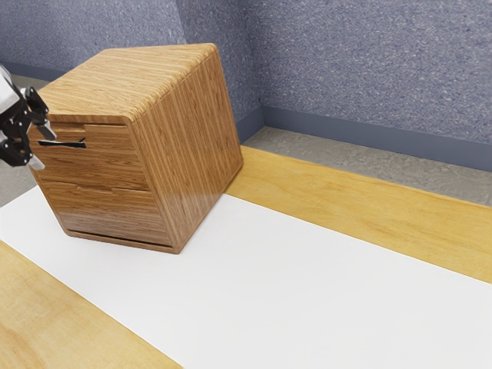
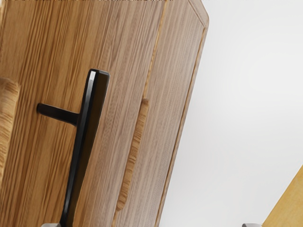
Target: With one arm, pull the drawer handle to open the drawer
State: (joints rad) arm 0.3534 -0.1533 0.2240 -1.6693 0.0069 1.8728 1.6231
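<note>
A wooden cabinet [image 1: 165,115] stands on the white mat, turned at an angle, with drawer fronts stacked on the face toward the exterior view's left. The upper drawer front [image 1: 104,157] carries a thin black bar handle [image 1: 63,143]. My gripper [image 1: 42,148] is at the handle's end nearest the exterior view's left edge. It is open, with one finger above the bar and one below. In the wrist view the handle [image 2: 85,142] runs close under my hand on its short black post, against the wood drawer front [image 2: 128,94]. Nothing is gripped.
The white mat [image 1: 292,292] covers the middle of a wooden table [image 1: 369,207] and stretches away from the cabinet toward the exterior view's right. Blue-grey walls [image 1: 369,61] and a grey floor lie behind the table.
</note>
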